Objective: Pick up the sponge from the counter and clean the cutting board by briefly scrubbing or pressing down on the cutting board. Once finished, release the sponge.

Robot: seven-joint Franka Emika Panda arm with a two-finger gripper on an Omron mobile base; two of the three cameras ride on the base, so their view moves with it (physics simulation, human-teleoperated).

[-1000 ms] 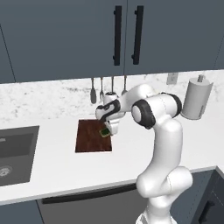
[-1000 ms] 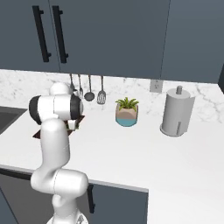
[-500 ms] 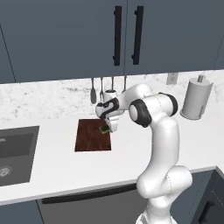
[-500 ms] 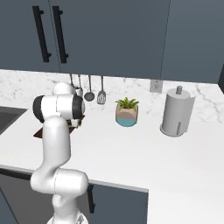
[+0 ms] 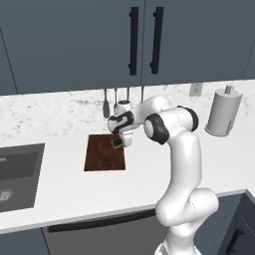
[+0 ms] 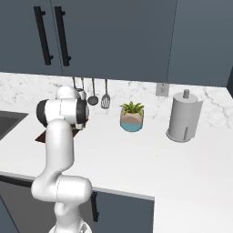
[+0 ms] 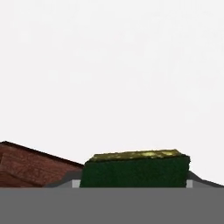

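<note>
One sponge point(image 5: 117, 142) sits clamped between the fingers of the hand point(image 5: 118, 143), its dark green face and yellow layer filling the space just in front of the hand in the hand view. In the left base view the hand hangs over the far right corner of the cutting board point(image 5: 105, 152), with the sponge at or just above the wood; whether it actually touches I cannot tell. The board lies flat on the white surface point(image 5: 149, 174), and in the hand view its corner shows off to one side of the sponge. Judging from this, the pick-up is done and the scrubbing step is in hand. Next would come pressing down onto the board, then spreading the fingers to let the sponge go.
</note>
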